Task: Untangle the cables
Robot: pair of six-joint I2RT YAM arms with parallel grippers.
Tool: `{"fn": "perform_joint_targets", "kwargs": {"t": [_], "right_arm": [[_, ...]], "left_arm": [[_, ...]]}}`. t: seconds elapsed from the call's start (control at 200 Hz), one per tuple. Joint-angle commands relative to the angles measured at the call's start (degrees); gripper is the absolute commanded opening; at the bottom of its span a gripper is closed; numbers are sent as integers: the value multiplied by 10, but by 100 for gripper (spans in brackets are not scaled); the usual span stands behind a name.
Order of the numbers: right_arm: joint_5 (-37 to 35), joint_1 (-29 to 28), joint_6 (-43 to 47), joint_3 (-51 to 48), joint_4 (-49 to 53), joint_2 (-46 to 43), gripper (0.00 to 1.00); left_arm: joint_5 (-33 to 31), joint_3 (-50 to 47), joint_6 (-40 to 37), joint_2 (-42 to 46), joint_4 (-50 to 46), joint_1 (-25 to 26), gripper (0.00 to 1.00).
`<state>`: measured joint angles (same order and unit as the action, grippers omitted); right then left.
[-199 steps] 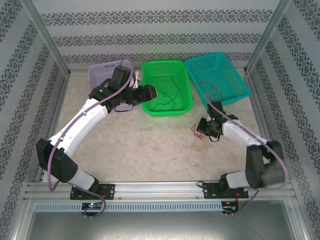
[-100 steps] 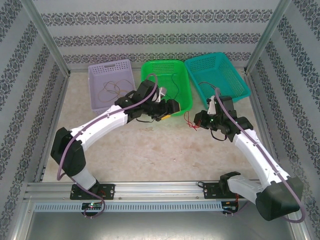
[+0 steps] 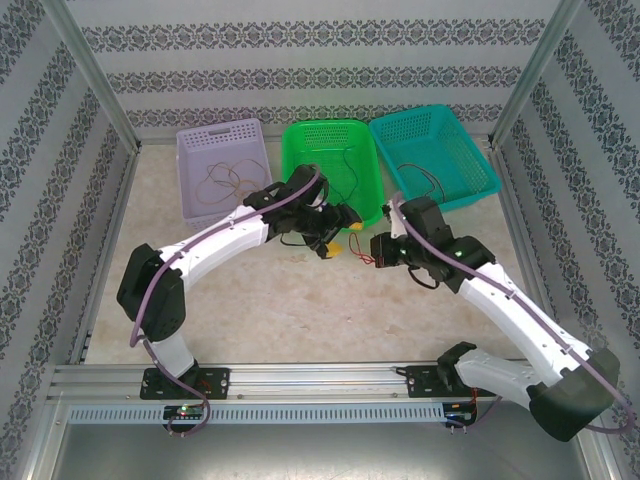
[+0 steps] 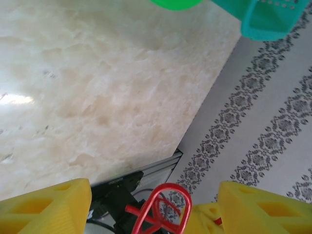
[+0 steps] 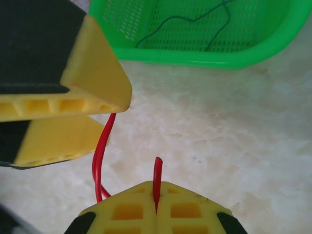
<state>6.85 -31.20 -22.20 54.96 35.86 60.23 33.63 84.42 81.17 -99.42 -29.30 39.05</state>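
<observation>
R pincer (image 5: 157, 195) clamped shut on red cable (image 5: 157, 173), mid tabletop (image 5: 229, 136). L pincer (image 4: 153, 195) open, fingers either side of cable's loop. Green basket (image 5: 204, 57) at 12 o'clock holds dark cable (image 5: 195, 20).

— What's around you?
— Walls (image 3: 320, 75) on three sides, papered in pale stripes with bands of dark flower pattern.
— And under you?
— A table (image 3: 300, 300) with a cream, marbled top. A bright patch of glare (image 4: 14, 99) lies on it. Grey metal posts (image 3: 95, 80) stand at the back corners, and a metal rail (image 3: 320, 378) runs along my near edge.
</observation>
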Motion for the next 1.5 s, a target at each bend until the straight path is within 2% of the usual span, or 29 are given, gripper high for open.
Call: {"fn": "perform_joint_targets", "kwargs": {"t": [0.0,0.09,0.365,0.525,0.904,0.994,1.104,1.199,1.369,1.499], "right_arm": [[-146,-36,74,-6,-20,-27,0],[-195,-68,117,-18,-50,-35,0],[-251,-138,201,-33,-94,-31,0],[-289,-168,225,-40,-107,-30,0],[-334,-214,255,-30,-117,-18,0],[-326,-215,247,-26,-113,-17,0],[-301,-215,226,-23,-101,-21,0],[-242,-199,182,-22,-83,-25,0],[-24,-93,50,-43,-61,-33,0],[99,-6,-34,-59,-48,-20,0]], "left_arm": [[-15,42,32,10,-111,6,71],[-3,31,56,15,-96,6,71],[-15,21,124,12,-35,7,71],[-5,32,120,5,-48,8,67],[8,16,121,-1,-34,8,27],[2,18,114,1,-44,7,10],[-14,19,106,6,-48,6,0],[-42,37,73,13,-68,5,0],[-118,70,-42,37,-68,4,0],[-123,64,-117,55,-34,4,0]]}}
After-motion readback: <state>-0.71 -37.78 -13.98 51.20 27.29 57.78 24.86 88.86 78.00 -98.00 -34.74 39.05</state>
